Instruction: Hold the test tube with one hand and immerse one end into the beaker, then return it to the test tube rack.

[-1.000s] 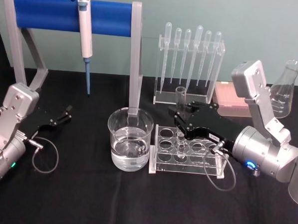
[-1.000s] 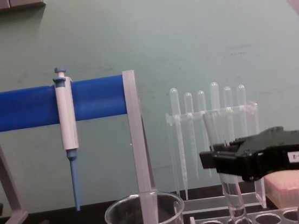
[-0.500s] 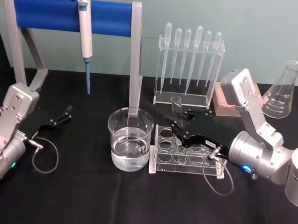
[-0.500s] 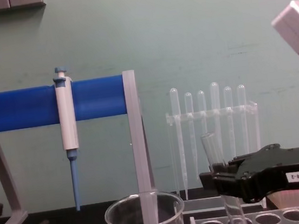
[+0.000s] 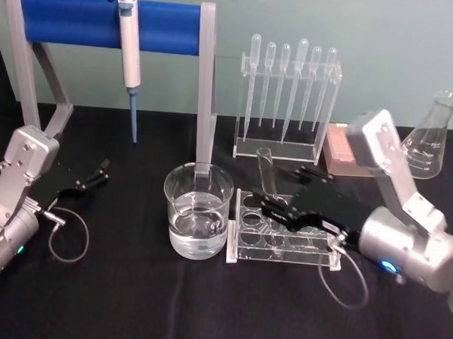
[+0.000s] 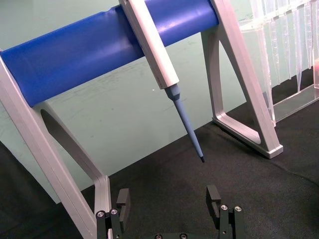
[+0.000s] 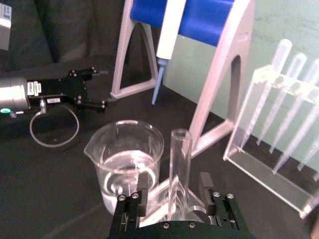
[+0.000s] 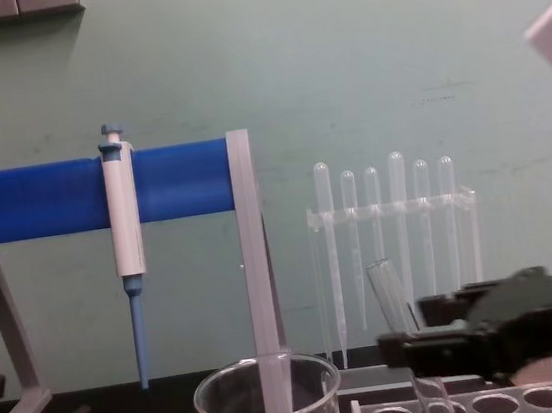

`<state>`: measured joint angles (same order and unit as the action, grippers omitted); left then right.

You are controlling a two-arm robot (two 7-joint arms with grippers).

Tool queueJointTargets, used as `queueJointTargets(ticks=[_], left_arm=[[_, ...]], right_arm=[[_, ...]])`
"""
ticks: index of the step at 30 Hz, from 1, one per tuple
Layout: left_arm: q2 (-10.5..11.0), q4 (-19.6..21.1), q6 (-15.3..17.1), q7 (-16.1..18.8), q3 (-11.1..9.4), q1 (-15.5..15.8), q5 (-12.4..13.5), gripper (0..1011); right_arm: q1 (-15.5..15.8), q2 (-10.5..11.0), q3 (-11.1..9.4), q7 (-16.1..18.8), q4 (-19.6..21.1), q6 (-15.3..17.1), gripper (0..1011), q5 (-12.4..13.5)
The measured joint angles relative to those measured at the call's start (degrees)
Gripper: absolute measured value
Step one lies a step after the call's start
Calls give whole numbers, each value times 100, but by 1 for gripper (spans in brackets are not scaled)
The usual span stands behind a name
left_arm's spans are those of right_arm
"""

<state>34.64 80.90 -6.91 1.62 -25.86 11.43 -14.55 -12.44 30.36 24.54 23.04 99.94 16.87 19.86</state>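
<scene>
The right gripper [image 5: 274,211] has its fingers on both sides of the test tube [image 5: 266,171], which leans in the clear rack [image 5: 283,250] beside the beaker [image 5: 197,210]. The left gripper [image 5: 101,171] rests spread wide on the worktop [image 5: 128,301].

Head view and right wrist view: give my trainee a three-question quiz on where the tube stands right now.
1. True or false: the test tube is upright.
2. The tube's lower end is in: A) the beaker B) the rack C) the flask
3. Which end effector is at the tube?

Key: 1 false, it leans. 2 B. 3 the right end effector; the left end effector is parked left of the beaker.
</scene>
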Motion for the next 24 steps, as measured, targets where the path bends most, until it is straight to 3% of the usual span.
queueJointTargets(ticks=[6, 10, 13, 15, 18, 21, 22, 23, 24], left_arm=[[0, 0, 0, 0, 0, 0, 0, 1000], [0, 0, 0, 0, 0, 0, 0, 1000], [0, 0, 0, 0, 0, 0, 0, 1000], [0, 0, 0, 0, 0, 0, 0, 1000], [0, 0, 0, 0, 0, 0, 0, 1000], [0, 0, 0, 0, 0, 0, 0, 1000], [0, 0, 0, 0, 0, 0, 0, 1000], [0, 0, 0, 0, 0, 0, 0, 1000], [0, 0, 0, 0, 0, 0, 0, 1000]], right_arm=[[622, 330, -379, -197, 621, 236, 795, 170], [1122, 525, -800, -415, 988, 279, 921, 318], [1377, 547, -1131, -664, 1033, 189, 997, 330], [1446, 505, -1262, -826, 958, 105, 1004, 281], [1481, 352, -1401, -1203, 705, -148, 1004, -8], [1440, 150, -1439, -1546, 300, -545, 1004, -342], [1401, 31, -1452, -1709, 51, -820, 1004, -503], [1401, 31, -1452, -1709, 51, -820, 1004, -503], [1361, -104, -1461, -1861, -225, -1126, 1004, -655]])
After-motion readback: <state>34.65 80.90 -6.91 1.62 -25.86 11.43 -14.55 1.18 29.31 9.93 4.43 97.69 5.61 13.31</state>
